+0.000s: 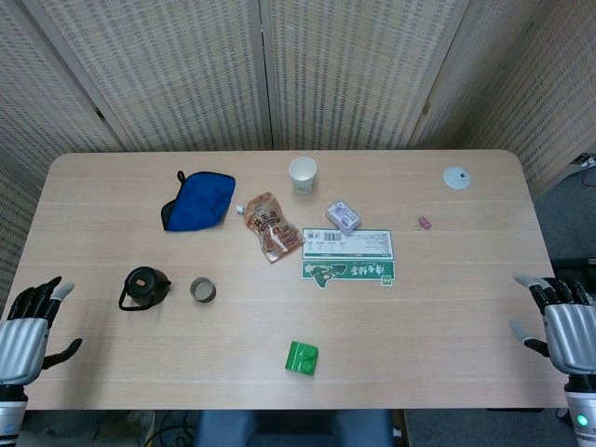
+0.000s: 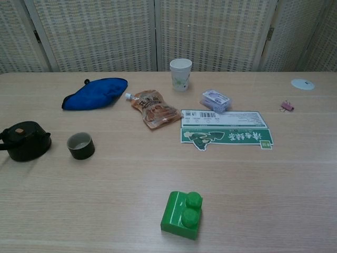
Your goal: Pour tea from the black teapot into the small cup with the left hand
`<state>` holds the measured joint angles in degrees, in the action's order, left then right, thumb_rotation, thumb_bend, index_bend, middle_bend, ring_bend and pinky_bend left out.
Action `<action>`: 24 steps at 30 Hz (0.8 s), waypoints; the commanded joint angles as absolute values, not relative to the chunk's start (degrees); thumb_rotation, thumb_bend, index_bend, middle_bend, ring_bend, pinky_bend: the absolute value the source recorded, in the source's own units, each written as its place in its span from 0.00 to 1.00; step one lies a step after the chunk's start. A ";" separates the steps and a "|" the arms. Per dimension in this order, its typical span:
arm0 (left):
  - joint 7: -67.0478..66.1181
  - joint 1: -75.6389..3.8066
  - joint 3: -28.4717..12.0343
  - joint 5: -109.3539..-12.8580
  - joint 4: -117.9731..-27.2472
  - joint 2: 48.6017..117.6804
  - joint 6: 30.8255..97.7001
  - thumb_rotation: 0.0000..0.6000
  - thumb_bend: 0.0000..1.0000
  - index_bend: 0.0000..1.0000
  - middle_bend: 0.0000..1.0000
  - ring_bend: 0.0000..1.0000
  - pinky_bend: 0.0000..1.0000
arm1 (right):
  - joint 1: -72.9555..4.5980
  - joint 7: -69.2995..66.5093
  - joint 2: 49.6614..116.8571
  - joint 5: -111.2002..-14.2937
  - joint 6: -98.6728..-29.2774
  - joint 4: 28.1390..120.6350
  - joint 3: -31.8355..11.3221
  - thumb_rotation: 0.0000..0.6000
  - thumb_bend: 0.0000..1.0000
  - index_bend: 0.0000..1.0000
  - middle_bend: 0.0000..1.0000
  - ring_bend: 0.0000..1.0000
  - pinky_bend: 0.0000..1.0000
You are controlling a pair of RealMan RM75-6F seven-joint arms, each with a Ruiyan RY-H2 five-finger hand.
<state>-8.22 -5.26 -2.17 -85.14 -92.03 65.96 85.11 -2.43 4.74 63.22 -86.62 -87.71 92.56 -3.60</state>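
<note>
Your left hand (image 1: 28,326) is empty, fingers apart, at the table's left edge. Black teapot (image 1: 144,287) sits ahead and to its right, small cup (image 1: 203,290) just beside it; right hand (image 1: 563,326) well apart.

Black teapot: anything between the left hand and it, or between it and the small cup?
Nothing visible. The left hand sits at the table's edge, with bare tabletop between it and the black teapot. The small cup stands just beside the teapot, apart from it, with only bare wood between them.
</note>
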 commanded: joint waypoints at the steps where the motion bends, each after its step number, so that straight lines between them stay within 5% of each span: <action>1: -8.28 -5.24 -2.23 -85.28 -92.10 66.03 85.34 1.00 0.22 0.13 0.07 0.11 0.09 | -2.44 4.74 63.12 -86.70 -87.71 92.64 -3.61 1.00 0.19 0.26 0.32 0.24 0.18; 24: -5.21 -10.29 -2.12 -89.89 -92.07 66.40 80.19 1.00 0.22 0.13 0.07 0.11 0.09 | -1.06 5.69 60.10 -86.89 -92.61 94.98 -5.87 1.00 0.19 0.26 0.32 0.24 0.18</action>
